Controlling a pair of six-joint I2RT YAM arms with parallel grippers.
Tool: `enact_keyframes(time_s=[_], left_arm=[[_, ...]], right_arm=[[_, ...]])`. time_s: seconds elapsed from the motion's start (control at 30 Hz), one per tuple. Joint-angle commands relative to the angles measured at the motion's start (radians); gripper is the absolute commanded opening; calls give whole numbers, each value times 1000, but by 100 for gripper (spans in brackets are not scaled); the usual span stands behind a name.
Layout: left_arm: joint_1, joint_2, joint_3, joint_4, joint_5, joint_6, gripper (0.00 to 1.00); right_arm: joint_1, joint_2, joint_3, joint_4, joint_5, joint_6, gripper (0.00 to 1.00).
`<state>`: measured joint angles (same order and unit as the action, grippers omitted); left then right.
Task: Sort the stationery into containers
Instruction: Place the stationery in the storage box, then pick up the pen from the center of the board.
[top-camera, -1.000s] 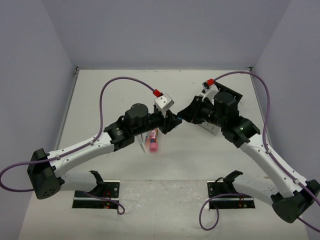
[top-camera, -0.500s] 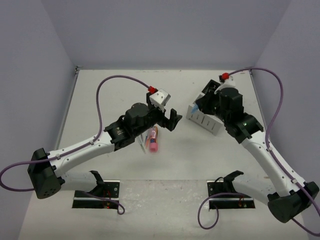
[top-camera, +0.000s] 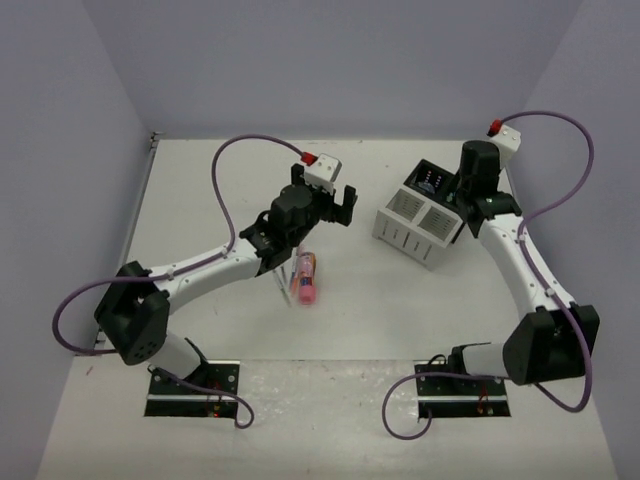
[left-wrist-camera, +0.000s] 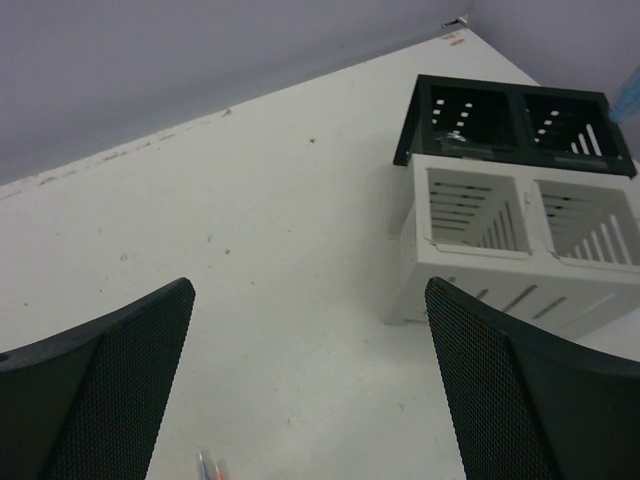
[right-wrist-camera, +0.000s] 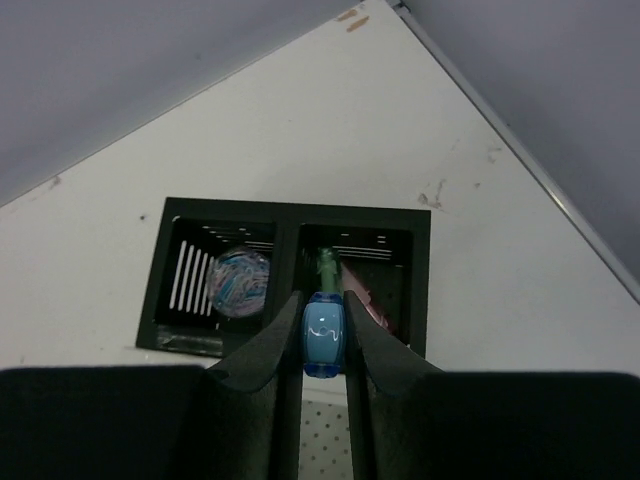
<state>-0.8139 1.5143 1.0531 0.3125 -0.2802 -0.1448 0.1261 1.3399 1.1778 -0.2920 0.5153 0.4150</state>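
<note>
The containers form one joined organizer, with a white slatted half (top-camera: 415, 228) and a black half (top-camera: 436, 182) behind it. My right gripper (right-wrist-camera: 324, 318) is shut on a small blue capsule (right-wrist-camera: 324, 338) and hovers over the black half (right-wrist-camera: 418, 285), above its right cell. In that cell lie a green piece (right-wrist-camera: 326, 264) and a pink piece (right-wrist-camera: 366, 302). A swirled round disc (right-wrist-camera: 240, 282) rests in the left cell. My left gripper (top-camera: 336, 206) stands open and empty above the table, left of the organizer (left-wrist-camera: 500, 250). A pink-orange glue stick (top-camera: 306, 282) and thin pens (top-camera: 288, 274) lie below it.
The enclosure's walls close in the table at the back and both sides. The right arm's purple cable (top-camera: 560, 160) loops above the organizer's right side. The left arm's cable (top-camera: 250, 150) arcs over the table's left part.
The two grippers were together at the table's centre. My left gripper has opened and drawn back. My right gripper has swung the blue capsule to above the black half.
</note>
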Motion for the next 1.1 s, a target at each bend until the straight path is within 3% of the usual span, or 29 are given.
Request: enact_keyframes(time_s=[0.0,0.3,0.33,0.43,0.5,0.9,1.07], left_arm=[[51,62,-19,302,108,-2,100],[52,138,-119,481,208,-15,100],[51,147,-120,485,210,-15,100],[52,185,-125,514,226,-12,100],[52,209,-122,526,246,-9,100],[59,402,8,405,386,-10,100],[59,372,-3,415,386,-12,100]], right_arm=[[-24,63,22,135,81,-33,0],[-42,192,26,203,109,-27,1],[-42,205,27,199,109,-25,9],[-43,226,31,148,115,16,72],[-43,215,26,123,129,38,96],[-43,-47,-158,136,21,102,99],[-43,-123,-158,128,-3,91,99]])
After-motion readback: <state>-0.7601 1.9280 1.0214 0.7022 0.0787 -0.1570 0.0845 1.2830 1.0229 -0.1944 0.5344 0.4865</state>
